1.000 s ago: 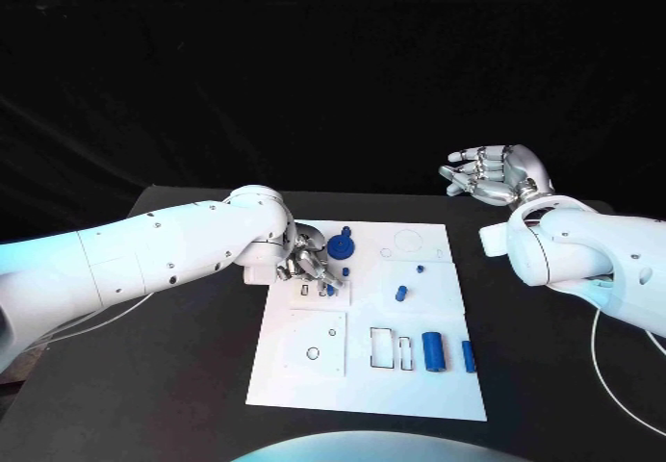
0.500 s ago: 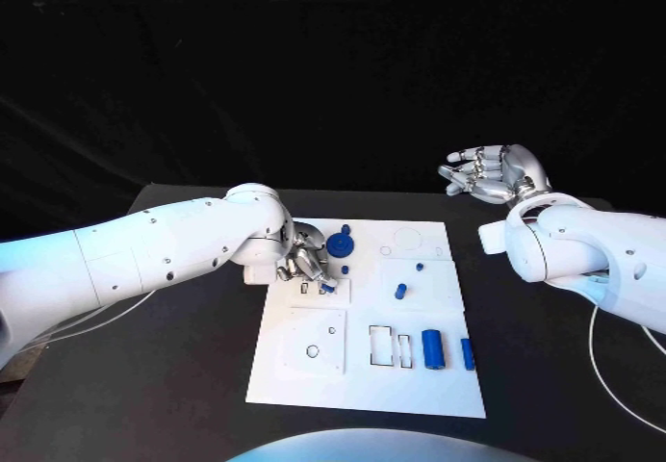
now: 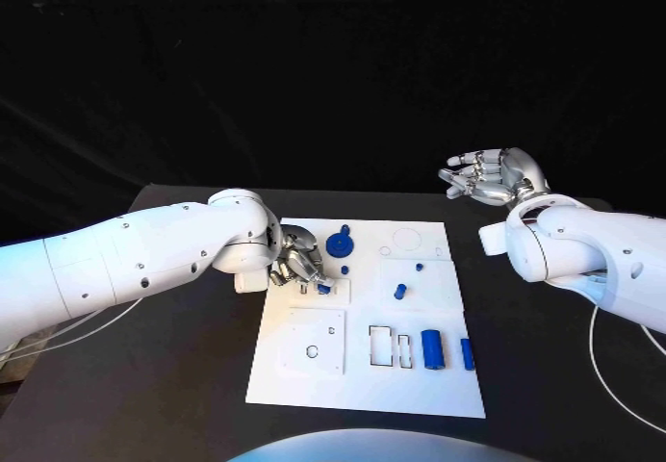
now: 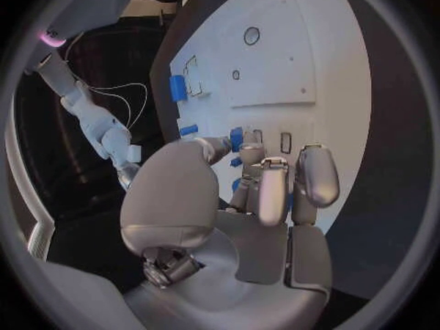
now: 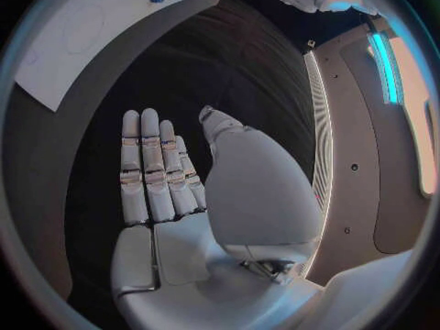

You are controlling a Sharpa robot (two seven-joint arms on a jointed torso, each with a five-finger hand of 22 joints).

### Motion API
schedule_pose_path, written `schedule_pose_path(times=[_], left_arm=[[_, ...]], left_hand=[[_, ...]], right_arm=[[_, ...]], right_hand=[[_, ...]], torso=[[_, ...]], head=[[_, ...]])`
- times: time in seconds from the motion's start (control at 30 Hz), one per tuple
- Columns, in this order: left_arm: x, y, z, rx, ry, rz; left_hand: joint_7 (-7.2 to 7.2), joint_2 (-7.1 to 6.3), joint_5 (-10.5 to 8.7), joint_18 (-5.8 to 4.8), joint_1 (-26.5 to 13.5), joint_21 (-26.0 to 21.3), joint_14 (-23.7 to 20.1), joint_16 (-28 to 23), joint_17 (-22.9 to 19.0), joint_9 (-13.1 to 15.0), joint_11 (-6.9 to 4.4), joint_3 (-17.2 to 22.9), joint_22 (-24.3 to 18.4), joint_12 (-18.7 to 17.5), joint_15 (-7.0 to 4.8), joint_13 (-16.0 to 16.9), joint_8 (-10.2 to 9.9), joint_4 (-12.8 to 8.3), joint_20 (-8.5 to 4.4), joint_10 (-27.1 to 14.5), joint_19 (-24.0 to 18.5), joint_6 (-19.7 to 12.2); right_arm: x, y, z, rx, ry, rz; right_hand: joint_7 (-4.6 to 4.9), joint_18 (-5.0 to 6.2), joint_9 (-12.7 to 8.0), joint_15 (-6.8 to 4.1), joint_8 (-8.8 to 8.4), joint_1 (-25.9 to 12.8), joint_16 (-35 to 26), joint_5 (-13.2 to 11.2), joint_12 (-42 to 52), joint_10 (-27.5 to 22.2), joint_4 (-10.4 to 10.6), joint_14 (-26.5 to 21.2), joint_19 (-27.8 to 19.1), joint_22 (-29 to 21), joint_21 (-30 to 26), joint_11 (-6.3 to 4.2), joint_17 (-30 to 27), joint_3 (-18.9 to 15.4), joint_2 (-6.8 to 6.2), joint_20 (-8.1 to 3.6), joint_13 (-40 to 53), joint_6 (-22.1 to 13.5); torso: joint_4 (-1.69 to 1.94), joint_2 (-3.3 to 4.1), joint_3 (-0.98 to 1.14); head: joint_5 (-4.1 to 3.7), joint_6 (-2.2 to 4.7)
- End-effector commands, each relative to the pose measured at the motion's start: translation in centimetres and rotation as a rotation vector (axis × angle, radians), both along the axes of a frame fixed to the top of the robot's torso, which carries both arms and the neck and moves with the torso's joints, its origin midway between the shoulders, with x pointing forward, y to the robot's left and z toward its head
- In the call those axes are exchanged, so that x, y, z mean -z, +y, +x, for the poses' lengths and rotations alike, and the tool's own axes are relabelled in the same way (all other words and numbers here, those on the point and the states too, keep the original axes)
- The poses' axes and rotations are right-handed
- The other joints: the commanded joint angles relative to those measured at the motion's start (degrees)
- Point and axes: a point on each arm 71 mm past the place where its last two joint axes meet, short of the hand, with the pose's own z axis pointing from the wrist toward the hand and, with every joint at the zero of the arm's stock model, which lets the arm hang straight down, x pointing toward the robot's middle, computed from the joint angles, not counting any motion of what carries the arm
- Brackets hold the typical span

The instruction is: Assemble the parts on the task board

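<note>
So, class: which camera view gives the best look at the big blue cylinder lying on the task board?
The head view: the big blue cylinder lies unobstructed on the task board near its front. The left wrist view shows it small and distorted near the board's edge. The right wrist view shows just a board corner.

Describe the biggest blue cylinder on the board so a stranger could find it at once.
Start at the white task board on the black table and go to its near right part. The big blue cylinder lies there between a thin outlined slot and a slimmer blue bar; it is the thickest piece there.
</note>
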Motion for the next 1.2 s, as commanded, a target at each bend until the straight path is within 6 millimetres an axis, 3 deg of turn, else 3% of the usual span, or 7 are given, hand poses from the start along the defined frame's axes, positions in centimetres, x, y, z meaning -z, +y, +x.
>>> schedule_pose_path(times=[0.03,0.37,0.5,1.2], left_arm=[[-0.3,0.1,-0.1,-0.031,-0.089,0.002],[0.0,0.6,-0.8,-0.038,-0.213,0.041],[0.0,0.5,-0.8,-0.033,-0.254,0.057],[0.9,-0.2,-1.4,0.014,-0.255,0.09]], left_hand=[[-0.47,-0.2,0.17,-0.64,-0.7,0.6,1.9,0.5,2.8,0.2,0.05,10.4,0.6,0.6,-0.41,0.6,0.5,-10.1,-0.12,0.9,0.9,0.0],[-1.07,-1.35,0.16,-1.01,-2.6,1.4,2.9,1.5,4.8,0.9,-0.5,13.3,2.6,1.8,-0.97,2.2,1.2,-11.6,-0.58,3.1,2.3,1.1],[-1.51,-1.77,0.09,-1.04,-3.5,1.5,3.4,1.9,5.8,1.4,-0.95,13.9,2.7,1.5,-1.34,1.2,1.7,-11.9,-0.84,3.5,2.5,1.9],[-2.09,-2.15,0.25,-1.24,-4.6,1.8,3.7,2.2,6.5,2.0,-1.53,15.5,3.7,1.2,-1.88,0.5,2.4,-12.7,-1.31,4.4,3.3,2.5]], right_arm=[[0.1,0.3,-0.1,-0.027,0.004,-0.003],[0.2,0.5,-0.5,-0.043,0.002,-0.008],[0.3,0.7,-0.5,-0.049,0.003,-0.01],[0.4,1.4,-1.0,-0.09,0.004,-0.023]], right_hand=[[0.47,0.56,-0.1,0.29,-0.21,0.1,-0.3,0.0,-0.3,-0.3,-0.3,-0.2,0.1,-0.1,-0.2,0.3,-0.1,-0.1,0.2,0.36,-0.1,-0.3],[0.53,0.56,-0.1,0.38,-0.29,-0.1,-0.6,0.0,-0.3,-0.3,-0.3,-0.4,0.0,-0.4,-0.4,0.37,-0.1,-0.2,0.26,0.44,-0.3,-0.3],[0.54,0.55,-0.1,0.42,-0.33,-0.2,-0.8,0.0,-0.3,-0.4,-0.3,-0.5,-0.1,-0.5,-0.5,0.39,-0.2,-0.3,0.29,0.48,-0.4,-0.3],[0.66,0.55,-0.2,0.62,-0.56,-0.4,-1.5,0.0,-0.2,-0.6,-0.3,-0.9,-0.4,-1.1,-1.0,0.53,-0.4,-0.6,0.34,0.69,-0.9,-0.3]], torso=[[-0.03,0.04,-0.03],[-0.03,-0.01,0.02],[-0.14,0.0,0.03],[-0.19,0.11,0.04]], head=[[0.09,-0.1],[0.34,-0.31],[0.51,-0.33],[0.54,-0.65]])
